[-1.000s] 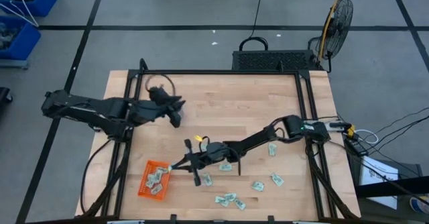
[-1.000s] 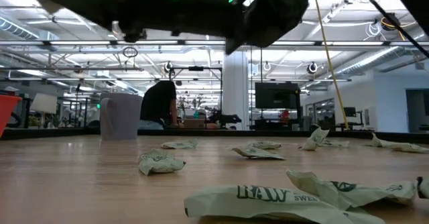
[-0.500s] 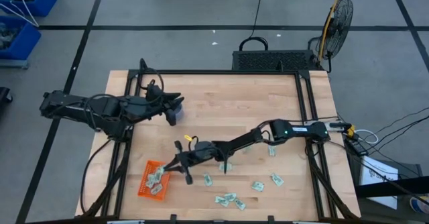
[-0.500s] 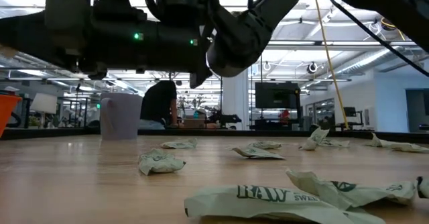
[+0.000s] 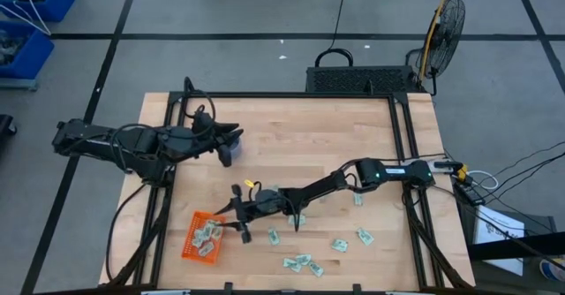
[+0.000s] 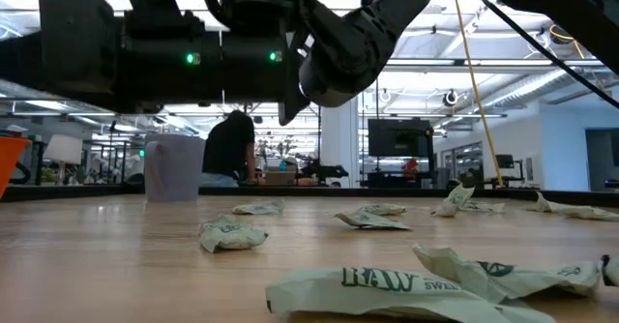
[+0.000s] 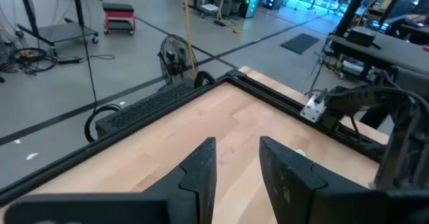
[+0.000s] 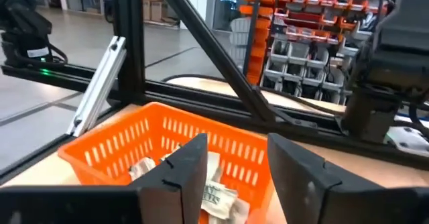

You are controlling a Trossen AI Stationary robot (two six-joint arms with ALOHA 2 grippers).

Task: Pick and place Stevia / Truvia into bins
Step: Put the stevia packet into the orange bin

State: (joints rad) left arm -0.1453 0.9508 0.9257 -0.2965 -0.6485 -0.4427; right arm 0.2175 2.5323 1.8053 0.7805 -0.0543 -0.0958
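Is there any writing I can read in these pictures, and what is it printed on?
"RAW": on the nearest sachet in the low view.
"SWE", cut off by a fold: smaller print on that sachet.
Other sachets on the table: green marks, too small to read.
Sachets in the basket: print too blurred to read.
White tag on the left arm in the right wrist view: unreadable.

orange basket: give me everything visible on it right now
The orange basket is a small, shallow, rectangular tray that looks like plastic, its walls cut with rows of vertical slots. It sits flat on the wooden table near the front left corner, turned slightly askew to the table's edge. Several pale green and white sachets lie loose inside it. The right gripper, jaws open, hovers at its rim on the side toward the table's middle; whether it touches the basket cannot be told.
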